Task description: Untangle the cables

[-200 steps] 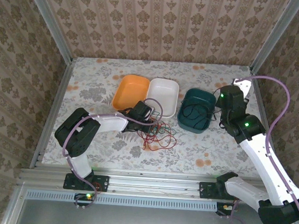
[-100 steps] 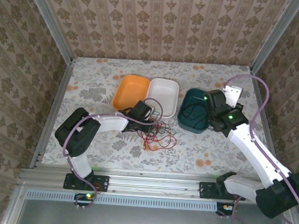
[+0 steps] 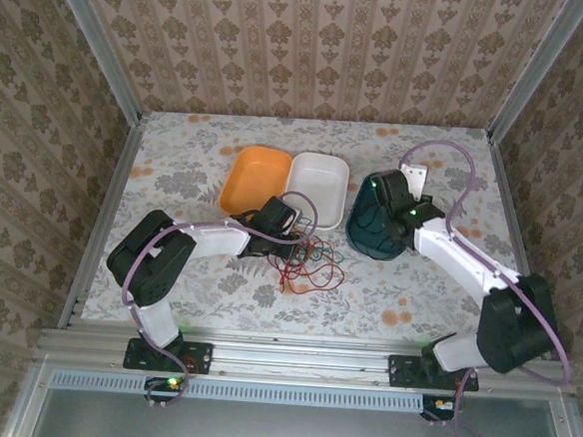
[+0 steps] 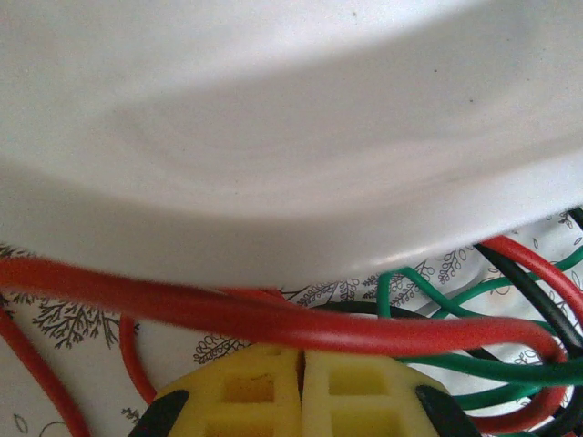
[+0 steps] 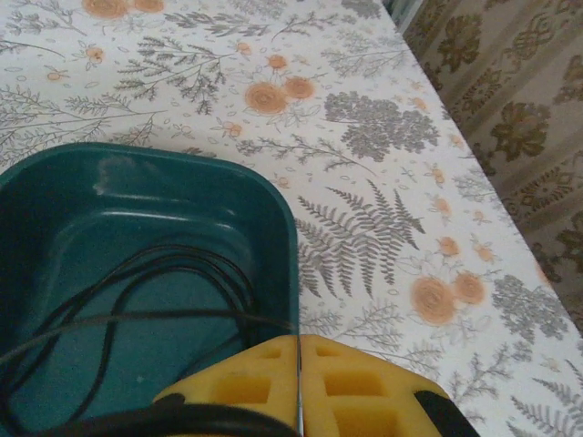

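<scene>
The right gripper (image 5: pixel 299 350) sits at the bottom centre, its yellow pads pressed together along a thin seam. Left of it lies a dark green tray (image 5: pixel 278 228) with a black cable (image 5: pixel 182 256) looped inside; one strand runs right, up to that seam. Floral table surface (image 5: pixel 383 228) spreads across the right, with a wallpapered wall (image 5: pixel 510 91) at the upper right

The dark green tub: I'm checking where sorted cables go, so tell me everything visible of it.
The dark green tub looks like smooth plastic, rectangular with rounded corners, sitting upright on the flowered table, right of the white tub. A thin black cable loops inside; one strand runs to the shut right claw at its rim.
</scene>
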